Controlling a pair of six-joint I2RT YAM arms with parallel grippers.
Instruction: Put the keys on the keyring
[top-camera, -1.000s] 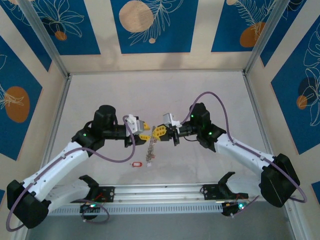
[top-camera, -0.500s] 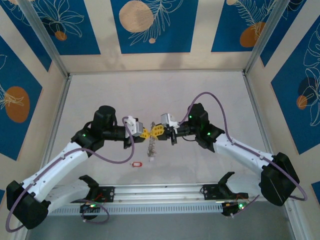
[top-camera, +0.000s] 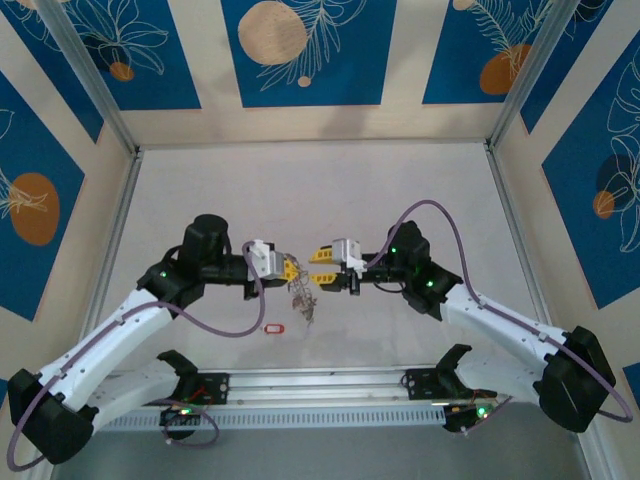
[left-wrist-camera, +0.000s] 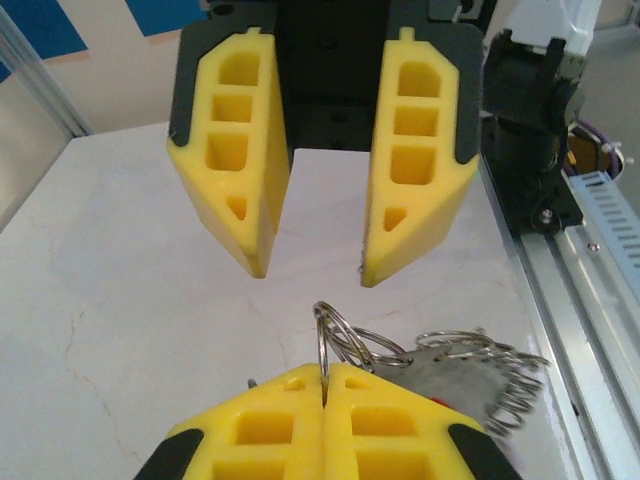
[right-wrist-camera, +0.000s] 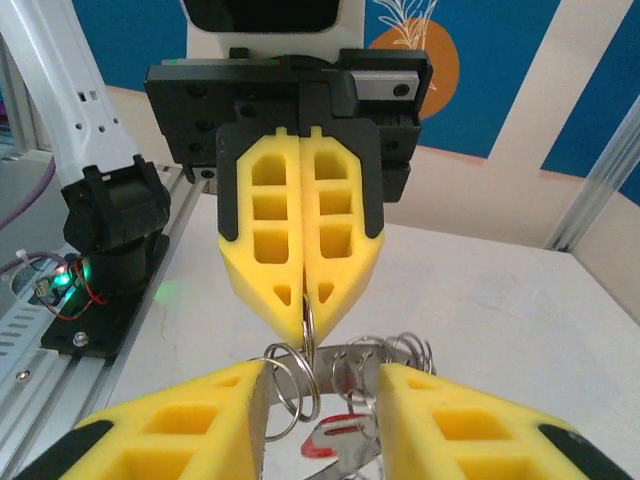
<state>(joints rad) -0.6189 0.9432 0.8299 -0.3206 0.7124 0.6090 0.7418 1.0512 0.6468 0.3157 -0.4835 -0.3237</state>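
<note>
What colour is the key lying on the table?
The key is red; top external view shows it best.

Dangling silvery keyring (top-camera: 302, 296), red key (top-camera: 272, 328) apart

hands: 2, left hand (right-wrist-camera: 304, 300), right hand (left-wrist-camera: 311, 272) | keyring (top-camera: 303, 295): 1 | loose red key (top-camera: 272, 328): 1

Robot test cell in a laboratory: a pale, faintly cracked surface (top-camera: 400, 190) is enclosed on three sides by panels (top-camera: 300, 50) printed with blue fields, orange discs and white leaf outlines, which are held in bare aluminium posts (top-camera: 90, 80). Two white-and-black arms (top-camera: 110, 335) are bolted to a slotted metal rail (top-camera: 320, 383) along the near edge. Purple cables (top-camera: 430, 203) and lit green indicator lights (right-wrist-camera: 72, 272) are left uncovered.
</note>
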